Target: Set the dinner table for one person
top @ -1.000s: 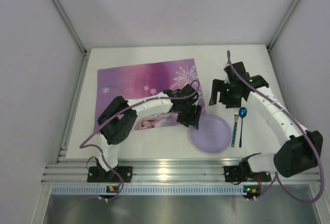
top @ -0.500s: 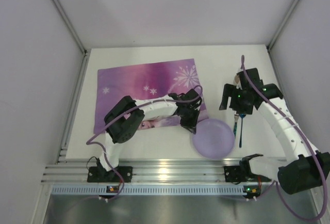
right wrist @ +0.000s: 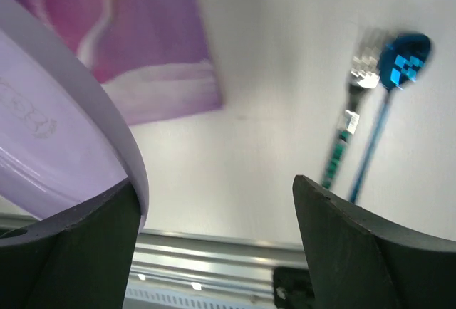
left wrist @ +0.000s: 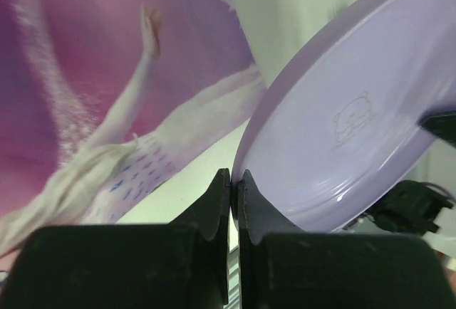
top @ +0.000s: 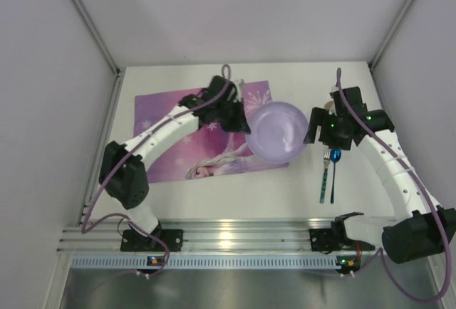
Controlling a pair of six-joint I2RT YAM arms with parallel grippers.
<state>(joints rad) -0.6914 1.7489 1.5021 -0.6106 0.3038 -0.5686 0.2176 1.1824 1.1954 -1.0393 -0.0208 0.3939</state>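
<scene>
A lilac plate (top: 279, 132) hangs tilted above the right edge of the pink-purple placemat (top: 178, 113), which lies on the white dinner table (top: 235, 188). My left gripper (top: 246, 125) is shut on the plate's left rim. In the left wrist view the jaws (left wrist: 234, 181) pinch the plate (left wrist: 349, 124) at its edge. My right gripper (top: 312, 137) stands open just right of the plate. In the right wrist view the plate's rim (right wrist: 50, 145) runs beside the left of its two fingers (right wrist: 64, 252), and nothing is between them. A fork (top: 325, 175) and a blue spoon (top: 333, 174) lie side by side below it.
A ribbed aluminium rail (top: 228, 238) runs along the table's near edge, with both arm bases on it. White walls close in the left, right and back sides. The fork (right wrist: 348, 132) and spoon (right wrist: 399, 60) show at the right wrist view's upper right.
My left gripper has shut on the plate's rim and carried it up and back from near the front rail to over the placemat's right edge. The right gripper drifted slightly right, still open.
</scene>
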